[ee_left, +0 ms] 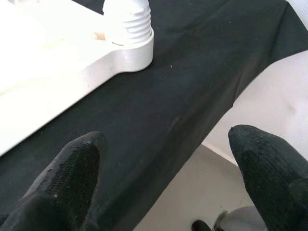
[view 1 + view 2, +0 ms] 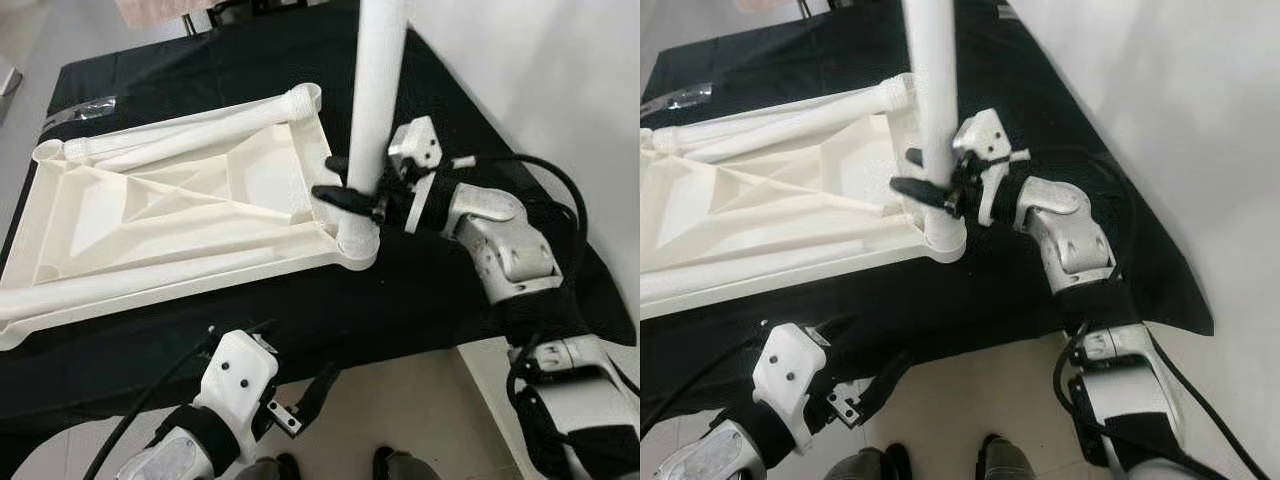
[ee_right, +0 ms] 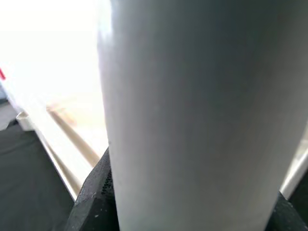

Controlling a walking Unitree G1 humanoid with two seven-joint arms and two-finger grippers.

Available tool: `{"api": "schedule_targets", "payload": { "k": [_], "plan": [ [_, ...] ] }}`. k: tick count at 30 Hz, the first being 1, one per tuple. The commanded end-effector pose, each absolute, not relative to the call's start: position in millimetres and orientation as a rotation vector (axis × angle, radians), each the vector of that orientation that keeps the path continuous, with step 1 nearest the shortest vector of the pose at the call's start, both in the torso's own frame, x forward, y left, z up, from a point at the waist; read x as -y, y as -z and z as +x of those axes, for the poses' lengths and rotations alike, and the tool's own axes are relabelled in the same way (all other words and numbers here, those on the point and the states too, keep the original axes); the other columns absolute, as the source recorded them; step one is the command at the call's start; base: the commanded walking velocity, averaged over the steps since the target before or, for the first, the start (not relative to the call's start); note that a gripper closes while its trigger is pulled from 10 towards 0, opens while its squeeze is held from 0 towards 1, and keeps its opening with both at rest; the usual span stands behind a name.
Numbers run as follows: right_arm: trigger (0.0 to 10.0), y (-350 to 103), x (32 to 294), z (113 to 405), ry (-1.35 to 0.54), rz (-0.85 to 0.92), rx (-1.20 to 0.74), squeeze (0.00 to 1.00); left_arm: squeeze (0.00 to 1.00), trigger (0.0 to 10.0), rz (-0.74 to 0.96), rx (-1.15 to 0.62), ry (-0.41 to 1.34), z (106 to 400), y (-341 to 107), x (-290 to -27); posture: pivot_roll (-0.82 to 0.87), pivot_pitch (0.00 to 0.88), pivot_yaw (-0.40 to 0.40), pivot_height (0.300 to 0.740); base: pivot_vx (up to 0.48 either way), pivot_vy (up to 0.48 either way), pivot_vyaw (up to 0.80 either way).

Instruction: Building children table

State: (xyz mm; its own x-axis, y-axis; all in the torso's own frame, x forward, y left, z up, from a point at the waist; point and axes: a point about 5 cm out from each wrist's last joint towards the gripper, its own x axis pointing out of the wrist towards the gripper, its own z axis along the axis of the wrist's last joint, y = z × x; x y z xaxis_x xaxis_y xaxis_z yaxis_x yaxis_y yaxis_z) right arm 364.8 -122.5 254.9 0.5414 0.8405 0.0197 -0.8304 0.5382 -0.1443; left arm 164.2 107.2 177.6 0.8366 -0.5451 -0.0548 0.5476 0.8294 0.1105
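A white plastic tabletop (image 2: 170, 215) lies upside down on a black cloth (image 2: 440, 290) that covers the work surface, its ribbed underside facing up. At the corner nearest the robot's right side, a white table leg (image 2: 378, 90) stands upright in the round corner socket (image 2: 356, 243). The right gripper (image 2: 352, 195) is clamped on this leg just above the socket, its black fingers (image 3: 94, 192) pressed against either side of the tube; in the right wrist view the pale cylinder stands directly before the camera with the finger pads at its flanks.

Three more white legs lie loose in the tabletop's underside: one (image 2: 200, 122) along the far edge, its threaded end close to the far right corner socket (image 2: 305, 98), a second (image 2: 190, 145) just beside it, and a third (image 2: 130, 282) along the near edge. A clear plastic bag (image 2: 85, 108) lies on the cloth beyond the far left corner of the tabletop.

The left gripper (image 2: 300, 400) hangs in the air by the near edge of the cloth, higher than the table, touching nothing. Its two fingers (image 1: 72, 173) stand well apart in the left wrist view, with the black cloth between them and, farther off, the corner socket with the ribbed base of the standing leg (image 1: 127, 19). A person's feet in dark shoes (image 2: 990, 462) show at the bottom, on the floor.
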Motion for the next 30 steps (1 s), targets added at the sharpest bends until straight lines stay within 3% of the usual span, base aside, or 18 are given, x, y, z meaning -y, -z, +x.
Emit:
{"api": "schedule_targets", "payload": {
  "k": [1,12,19,30],
  "plan": [
    [10.0,-190,137,367,-0.879,-0.068,-0.204,0.0,0.0,10.0,0.124,-0.043,0.582,161,-176,-108,0.02,0.298,0.085,0.74,0.0,0.0,0.0],
    [10.0,-183,138,362,-0.854,-0.086,-0.186,0.0,0.0,10.0,0.125,-0.044,0.583,162,-176,-108,0.02,0.298,0.087,0.74,0.0,0.0,0.0],
    [10.0,-186,126,329,-1.149,-0.294,-0.006,0.0,0.0,10.0,0.126,-0.045,0.584,162,-175,-109,0.03,0.297,0.089,0.74,0.0,0.0,0.0],
    [10.0,-181,126,326,-1.232,-0.405,-0.142,0.0,0.0,10.0,0.128,-0.049,0.588,161,-174,-109,0.02,0.292,0.091,0.74,0.0,0.0,0.0]
  ]
}}
